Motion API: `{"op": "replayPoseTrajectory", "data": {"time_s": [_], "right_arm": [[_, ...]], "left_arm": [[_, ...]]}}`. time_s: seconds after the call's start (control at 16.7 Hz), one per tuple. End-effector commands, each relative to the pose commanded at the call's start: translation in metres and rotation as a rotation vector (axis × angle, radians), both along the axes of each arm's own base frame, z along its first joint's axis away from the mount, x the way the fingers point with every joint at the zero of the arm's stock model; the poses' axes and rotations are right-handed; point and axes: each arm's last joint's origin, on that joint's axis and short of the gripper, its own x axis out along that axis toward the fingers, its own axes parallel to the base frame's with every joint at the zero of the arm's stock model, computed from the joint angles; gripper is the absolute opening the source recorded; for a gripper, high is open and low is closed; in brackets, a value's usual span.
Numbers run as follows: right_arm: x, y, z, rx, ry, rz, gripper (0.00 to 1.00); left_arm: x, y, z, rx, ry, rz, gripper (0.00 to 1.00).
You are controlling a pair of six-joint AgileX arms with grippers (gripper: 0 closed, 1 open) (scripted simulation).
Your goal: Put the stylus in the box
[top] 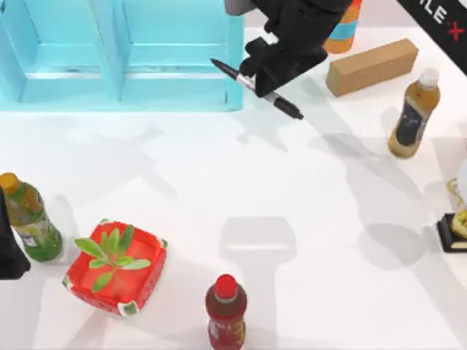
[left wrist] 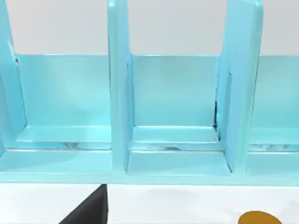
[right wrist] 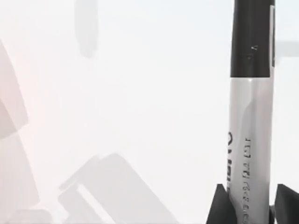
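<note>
Top view: the right gripper (top: 257,75) holds the stylus (top: 281,103) above the table, just beside the right end wall of the light blue box (top: 175,95), which stands at the far left of the table with its compartments open upward. The stylus lies tilted, one black end reaching past the box wall and the other out over the white table (top: 292,189). Right wrist view: the two dark fingertips (right wrist: 217,205) sit close against the silver-white barrel of the stylus (right wrist: 247,140), so the jaws are narrow and clamped on it.

The left gripper (top: 11,248) is parked at the table's left edge beside a green bottle (top: 29,219); whether its jaws are open cannot be told. Left wrist view: the box dividers (left wrist: 119,93) stand upright between compartments.

Risks, as judged from this pose: only one end of the stylus is over a compartment, so a release here would probably drop it onto the table or against the outer wall. Because it is held crosswise and is long, its leading end could strike the wall or a divider on the way in, twisting it in the grip. A wooden block (top: 372,67) and a yellow bottle (top: 414,113) stand to the right, away from the path.
</note>
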Motion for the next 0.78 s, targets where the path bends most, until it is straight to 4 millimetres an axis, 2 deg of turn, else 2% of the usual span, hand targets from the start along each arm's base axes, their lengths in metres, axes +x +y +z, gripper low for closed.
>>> {"op": "replayPoseTrajectory", "data": {"time_s": [0.18,0.36,0.6,0.78], "right_arm": [[0.014,-0.068,0.029,-0.008,0.035,-0.379,0.0],[0.021,-0.144,0.039,-0.056,0.123,-0.851,0.0],[0.018,-0.239,0.024,-0.197,0.255,-1.49,0.0],[0.004,-0.298,0.005,-0.359,0.31,-1.886,0.0]], "left_arm": [[0.0,0.0,0.0,0.0,0.0,0.0,1.0],[0.0,0.0,0.0,0.0,0.0,0.0,1.0],[0.0,0.0,0.0,0.0,0.0,0.0,1.0],[0.0,0.0,0.0,0.0,0.0,0.0,1.0]]}}
